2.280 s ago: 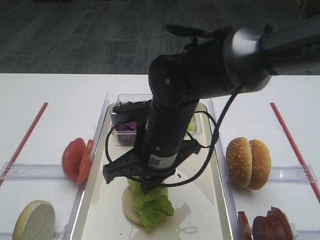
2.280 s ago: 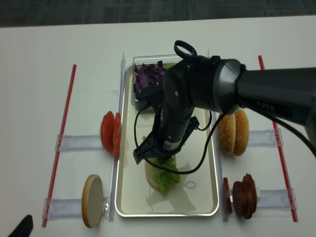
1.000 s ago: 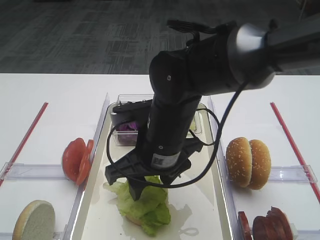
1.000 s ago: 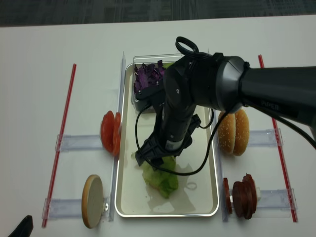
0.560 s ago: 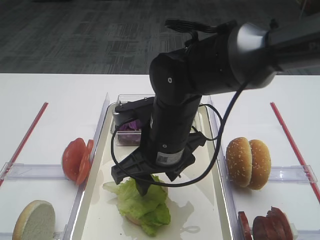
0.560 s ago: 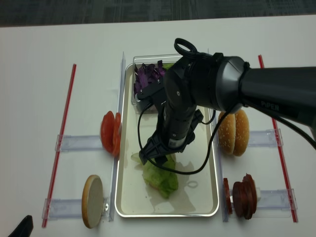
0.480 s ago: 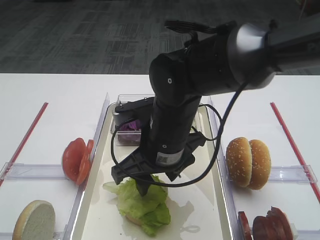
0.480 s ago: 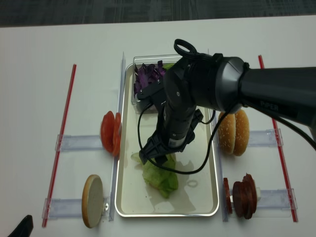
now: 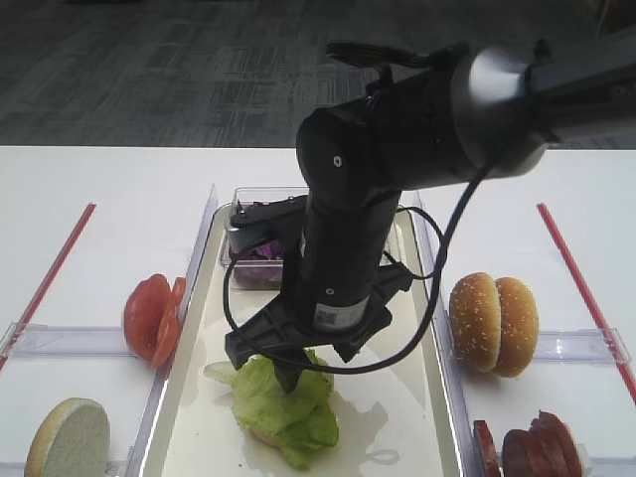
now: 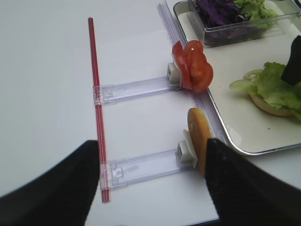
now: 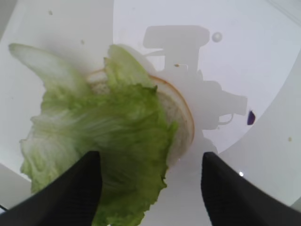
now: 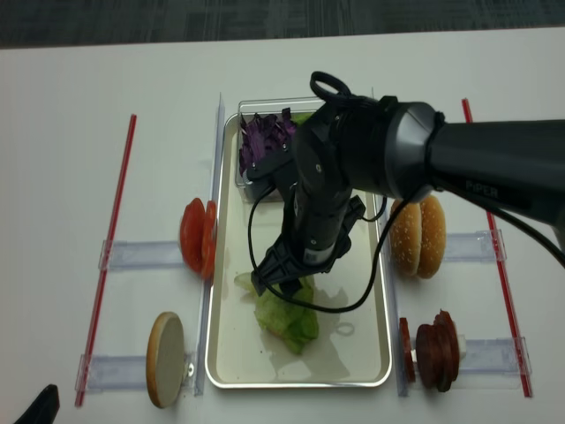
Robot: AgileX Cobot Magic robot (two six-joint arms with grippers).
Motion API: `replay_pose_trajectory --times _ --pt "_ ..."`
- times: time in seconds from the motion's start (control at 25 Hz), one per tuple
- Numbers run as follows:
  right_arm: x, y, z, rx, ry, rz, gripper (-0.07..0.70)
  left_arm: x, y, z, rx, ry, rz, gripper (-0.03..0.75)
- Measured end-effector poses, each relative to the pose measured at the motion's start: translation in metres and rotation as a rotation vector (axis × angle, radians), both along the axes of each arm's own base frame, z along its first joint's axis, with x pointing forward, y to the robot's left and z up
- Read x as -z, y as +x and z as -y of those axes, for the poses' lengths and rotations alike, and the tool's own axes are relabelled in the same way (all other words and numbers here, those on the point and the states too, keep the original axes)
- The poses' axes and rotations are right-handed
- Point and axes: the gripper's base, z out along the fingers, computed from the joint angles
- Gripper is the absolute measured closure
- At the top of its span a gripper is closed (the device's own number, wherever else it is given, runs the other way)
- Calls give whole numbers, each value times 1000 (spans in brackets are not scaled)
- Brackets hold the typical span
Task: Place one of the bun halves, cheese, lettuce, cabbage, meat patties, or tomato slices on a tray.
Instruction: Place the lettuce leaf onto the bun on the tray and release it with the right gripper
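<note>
since the first look, lifted clear of the lettuce, which had been pinched upright on the bun half and now lies spread flat across it, one pale leaf tip sticking out to the left. right gripper hovering just above that leaf, fingers spread wide and holding nothing, dark tips on either side of the green in the wrist view. bun and leaf sitting near the front middle of the tray, only a crescent of the white cut face showing past the leaf. behind them, at the far end of the tray, a clear tub with cabbage and more green leaves. tomato slices standing on edge in a clear rack just left of the tray, another bun half on edge in the rack nearer the front. two seeded bun halves on the right, upright side by side, with meat patties in the rack in front of them. red straws along both outer sides of the white table. left gripper well above the table off at the front left corner, spread open and empty.
</note>
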Motion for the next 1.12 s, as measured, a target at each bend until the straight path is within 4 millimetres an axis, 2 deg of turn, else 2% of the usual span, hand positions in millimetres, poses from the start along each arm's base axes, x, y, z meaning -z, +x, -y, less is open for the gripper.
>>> replay_pose_trajectory --times 0.24,0.48,0.88,1.12 --pt "-28 -6 6 11 33 25 146 0 0 0 0 0 0 258" --pt "-46 -11 11 7 34 24 146 0 0 0 0 0 0 258" --pt "-85 -9 7 -33 9 -12 147 0 0 0 0 0 0 258" --pt "-100 -8 5 -44 20 -14 147 0 0 0 0 0 0 258"
